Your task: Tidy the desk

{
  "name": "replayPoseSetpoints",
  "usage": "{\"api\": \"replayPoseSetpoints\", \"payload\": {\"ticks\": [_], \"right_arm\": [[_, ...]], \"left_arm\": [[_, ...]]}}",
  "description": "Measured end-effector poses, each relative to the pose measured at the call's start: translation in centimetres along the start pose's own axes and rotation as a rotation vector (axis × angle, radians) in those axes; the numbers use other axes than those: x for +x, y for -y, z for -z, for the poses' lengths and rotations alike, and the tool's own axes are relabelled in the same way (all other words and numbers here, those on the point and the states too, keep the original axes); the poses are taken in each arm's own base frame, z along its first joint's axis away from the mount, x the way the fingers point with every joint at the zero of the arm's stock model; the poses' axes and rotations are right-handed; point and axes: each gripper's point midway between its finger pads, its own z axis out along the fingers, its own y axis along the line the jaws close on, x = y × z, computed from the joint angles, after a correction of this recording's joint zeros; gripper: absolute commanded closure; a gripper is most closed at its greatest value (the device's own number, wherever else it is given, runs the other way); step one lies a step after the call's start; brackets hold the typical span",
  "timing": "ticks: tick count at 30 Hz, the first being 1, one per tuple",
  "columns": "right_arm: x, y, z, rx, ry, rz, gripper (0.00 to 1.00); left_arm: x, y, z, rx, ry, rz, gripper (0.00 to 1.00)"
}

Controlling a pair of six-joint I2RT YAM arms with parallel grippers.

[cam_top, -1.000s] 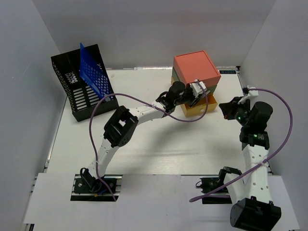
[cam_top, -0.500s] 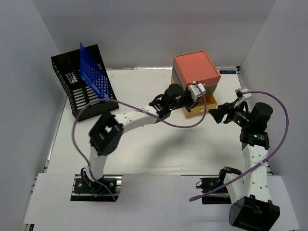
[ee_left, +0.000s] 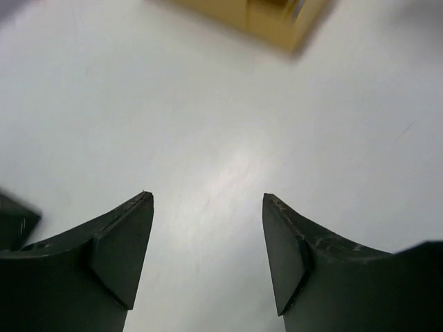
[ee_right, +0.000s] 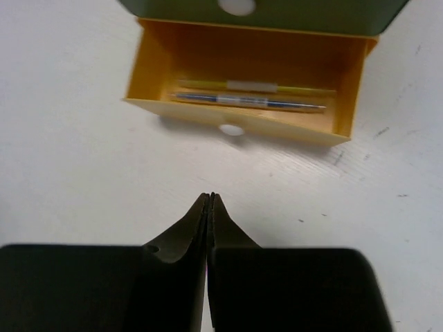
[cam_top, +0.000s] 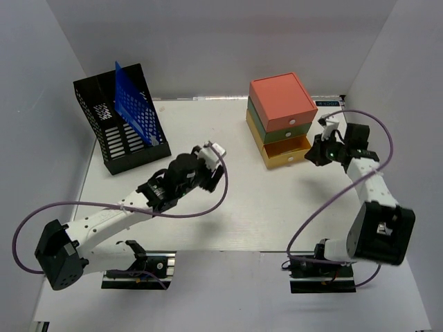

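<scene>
1. The right claw [ee_right: 210, 197] has its fingers pressed together on nothing. It hangs just right of the pulled-out yellow drawer [ee_right: 242, 69], facing it.
2. The left claw [ee_left: 208, 200] stands apart and empty, well above the bare surface [cam_top: 249, 207], left of centre.
3. The yellow drawer holds a yellow pen [ee_right: 256, 86] and a blue pen [ee_right: 249, 102], lying side by side.
4. It is the lowest drawer of the drawer box [cam_top: 280, 100] at far right. The green drawer [ee_right: 263, 10] above it is shut.
5. A black mesh rack [cam_top: 118, 138] at far left holds a tilted blue folder [cam_top: 135, 111].
6. The white surface fills the floor of a plain white-walled booth.
</scene>
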Motion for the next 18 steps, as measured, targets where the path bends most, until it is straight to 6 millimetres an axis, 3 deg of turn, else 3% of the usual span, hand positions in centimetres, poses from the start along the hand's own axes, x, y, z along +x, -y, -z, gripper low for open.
{"api": "replayPoseSetpoints", "payload": {"ticks": [3, 5, 12, 18], "right_arm": [[0.9, 1.8, -1.7, 0.061, -0.082, -0.032, 1.0], [2.0, 2.5, -2.7, 0.104, -0.131, -0.076, 1.0], [5.1, 4.1, -5.9, 0.221, -0.218, -0.266, 1.0], [6.5, 5.7, -8.1, 0.32, -0.22, -0.462, 1.0]], "left_arm": [[6.6, -1.0, 1.7, -0.059, -0.177, -0.044, 0.25], [8.1, -1.7, 3.3, -0.089, -0.223, -0.073, 0.25], [2.7, -4.7, 7.5, -0.222, -0.02, -0.07, 0.23], [2.3, -5.5, 8.2, -0.261, 0.001, -0.081, 0.23]]}}
